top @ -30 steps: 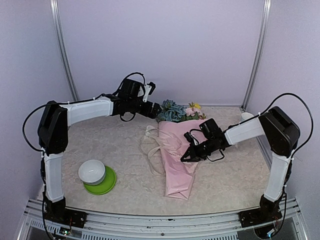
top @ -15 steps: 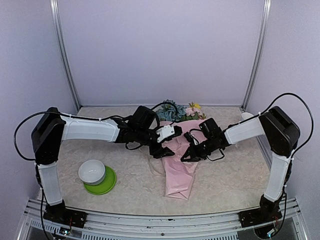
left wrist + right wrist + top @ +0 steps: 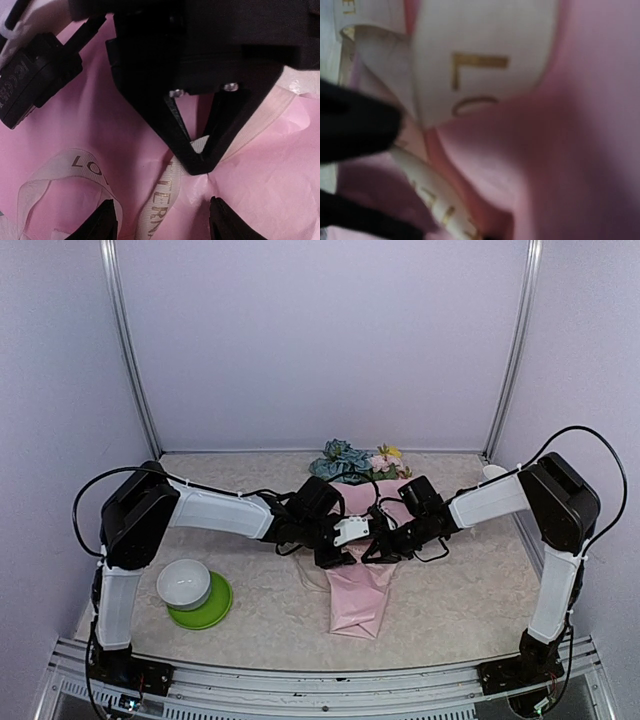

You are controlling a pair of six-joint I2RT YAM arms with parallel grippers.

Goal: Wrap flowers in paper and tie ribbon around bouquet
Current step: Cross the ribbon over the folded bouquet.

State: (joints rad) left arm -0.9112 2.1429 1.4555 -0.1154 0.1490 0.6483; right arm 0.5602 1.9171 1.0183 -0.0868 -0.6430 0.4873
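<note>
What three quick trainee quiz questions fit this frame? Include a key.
1. True or false: the right pincer is shut on the ribbon.
2. The white bowl sits on: A) a green plate; B) a wooden tray; C) a cardboard box.
3. Fill in: seen from the arm bases, the flowers show at the bouquet's ___ end (near/far).
Key: 1 true; 2 A; 3 far.

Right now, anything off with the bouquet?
The ribbon isn't tied. It lies in slack loops on top of the paper, pinched at one spot by the shut right gripper. The paper is creased around that pinch. Nothing looks torn or spilled.
</note>
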